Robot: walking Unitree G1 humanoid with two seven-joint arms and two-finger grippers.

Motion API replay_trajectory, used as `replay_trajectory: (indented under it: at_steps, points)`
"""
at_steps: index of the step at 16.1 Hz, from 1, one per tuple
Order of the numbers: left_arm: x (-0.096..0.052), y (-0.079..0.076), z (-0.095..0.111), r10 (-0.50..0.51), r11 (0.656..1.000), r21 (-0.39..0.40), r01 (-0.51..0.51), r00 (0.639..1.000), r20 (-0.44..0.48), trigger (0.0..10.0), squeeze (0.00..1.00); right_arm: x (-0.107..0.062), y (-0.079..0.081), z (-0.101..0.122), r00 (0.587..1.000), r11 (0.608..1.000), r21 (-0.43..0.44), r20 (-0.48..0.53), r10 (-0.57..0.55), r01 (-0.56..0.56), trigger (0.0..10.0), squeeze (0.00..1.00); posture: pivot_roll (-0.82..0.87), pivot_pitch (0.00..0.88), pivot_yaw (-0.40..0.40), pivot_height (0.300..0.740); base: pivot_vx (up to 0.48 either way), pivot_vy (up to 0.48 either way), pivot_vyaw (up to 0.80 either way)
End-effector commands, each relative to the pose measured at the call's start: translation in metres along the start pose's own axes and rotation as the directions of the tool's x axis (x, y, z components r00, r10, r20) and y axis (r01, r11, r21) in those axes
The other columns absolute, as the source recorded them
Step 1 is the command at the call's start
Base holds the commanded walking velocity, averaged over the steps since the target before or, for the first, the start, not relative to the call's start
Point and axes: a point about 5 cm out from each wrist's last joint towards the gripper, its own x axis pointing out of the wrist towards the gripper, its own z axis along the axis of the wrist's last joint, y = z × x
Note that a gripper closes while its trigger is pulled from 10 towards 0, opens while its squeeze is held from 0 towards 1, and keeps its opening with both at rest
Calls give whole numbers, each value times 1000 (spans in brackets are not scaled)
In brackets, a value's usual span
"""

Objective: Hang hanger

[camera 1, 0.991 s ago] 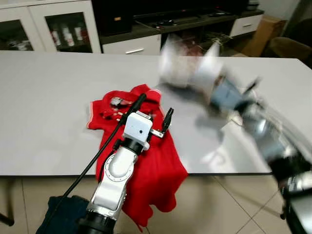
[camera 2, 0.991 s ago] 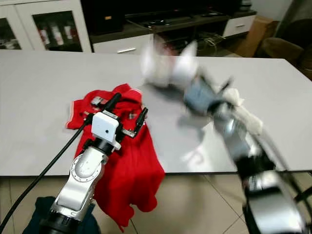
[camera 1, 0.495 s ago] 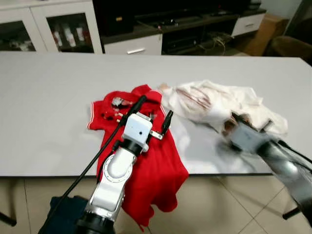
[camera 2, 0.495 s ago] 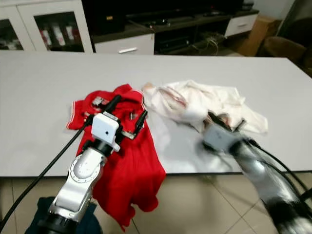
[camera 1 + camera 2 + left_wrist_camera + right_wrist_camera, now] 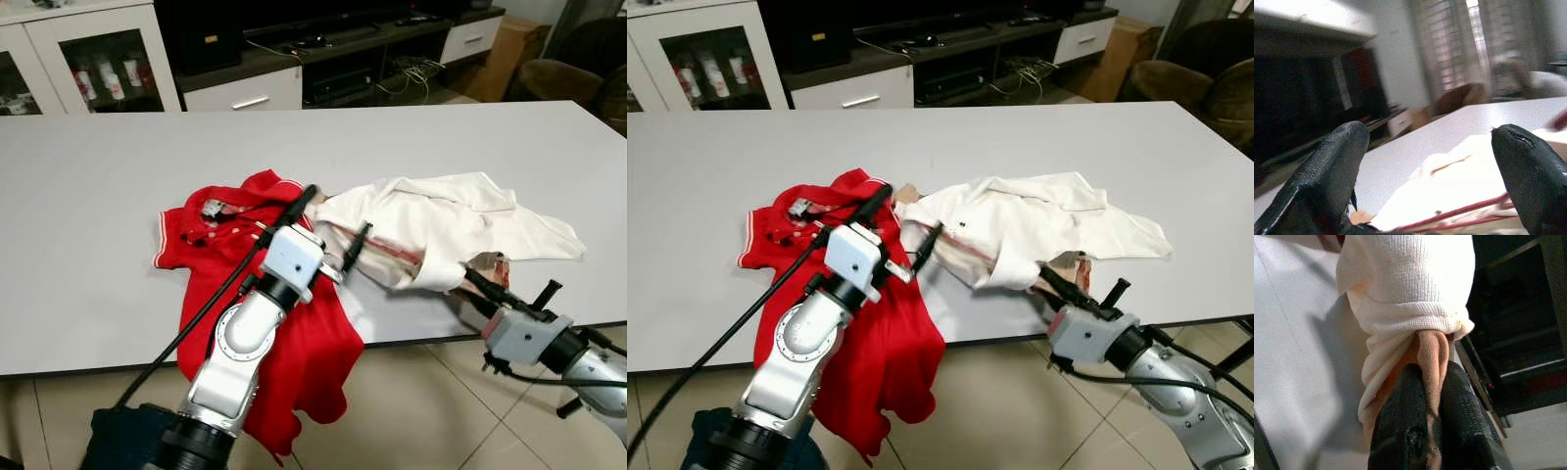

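Looking down through the head camera, I see a long white table (image 5: 88,147) with two garments heaped near its front edge. A red polo shirt (image 5: 211,230) with a white-trimmed sleeve lies at centre-left, its lower half spilling over the table edge. Just beside it, touching at the collar, sprawls a cream polo shirt (image 5: 441,220) with red piping along a seam. My left gripper (image 5: 333,227) hovers over the spot where the two shirts meet, fingers spread wide and holding nothing; a white camera block sits behind them on the silver arm. My right gripper (image 5: 477,285) reaches up from below the front edge to the cream shirt's near hem, fingers pinched narrow on the cloth. A dark blue cloth (image 5: 122,441) lies on the tiled floor, and white glass-door cabinets (image 5: 88,64) stand behind the table. I cannot make out a hanger.

From the left wrist, two pebbled black fingertips (image 5: 1327,171) stand well apart, the cream shirt and its red piping lying between them.

From the right wrist, the ribbed knit of the cream shirt bunches into a tan fold clamped between the closed black fingers (image 5: 1400,431). No writing is legible.
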Motion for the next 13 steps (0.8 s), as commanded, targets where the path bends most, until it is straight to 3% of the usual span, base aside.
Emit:
replay_trajectory:
  at_steps: [1, 2, 4, 5, 7, 10, 11, 13]
  points:
    - [2, -4, 6, -111, 994, 16, 111, 992, 53, 10000, 0, -1, -5, 5, 999, 999, -37, 33, -16, 17, 10000, 0, 6, 91, 34, 740, 0, 0, 0]
    - [-1, -6, 8, -255, 964, 94, 247, 964, 75, 10000, 0, 0, -2, 6, 999, 997, -74, 49, 1, 3, 10000, 0, 11, 91, 32, 740, 0, 0, 0]
    - [-3, -5, 6, -378, 907, 226, 356, 923, 64, 10000, 620, 0, 0, 3, 998, 994, -108, 52, 23, -18, 10000, 0, 20, 91, 29, 740, 0, 0, 0]
    - [-3, -4, 5, -415, 884, 260, 389, 908, 53, 10000, 1000, 0, -3, 2, 998, 993, -118, 53, 16, -9, 10000, 0, 23, 90, 28, 740, 0, 0, 0]
    - [-2, -1, 2, -489, 828, 331, 452, 871, 34, 10000, 1000, -5, -6, -3, 999, 989, -146, 41, 14, -8, 10000, 0, 22, 91, 30, 740, 0, 0, 0]
    - [0, 1, 1, -510, 807, 370, 461, 859, 44, 10000, 1000, -11, -7, -3, 999, 989, -148, 50, 0, 7, 10000, 0, 15, 91, 38, 740, 0, 0, 0]
    - [4, 1, -3, -522, 793, 395, 464, 852, 48, 10000, 0, -17, -8, 2, 997, 990, -136, 80, -22, 33, 10000, 0, 7, 90, 44, 740, 0, 0, 0]
    - [8, 0, -4, -539, 779, 410, 475, 841, 49, 10000, 0, -21, -5, 8, 994, 987, -157, 110, -6, 23, 10000, 0, -8, 90, 51, 740, 0, 0, 0]
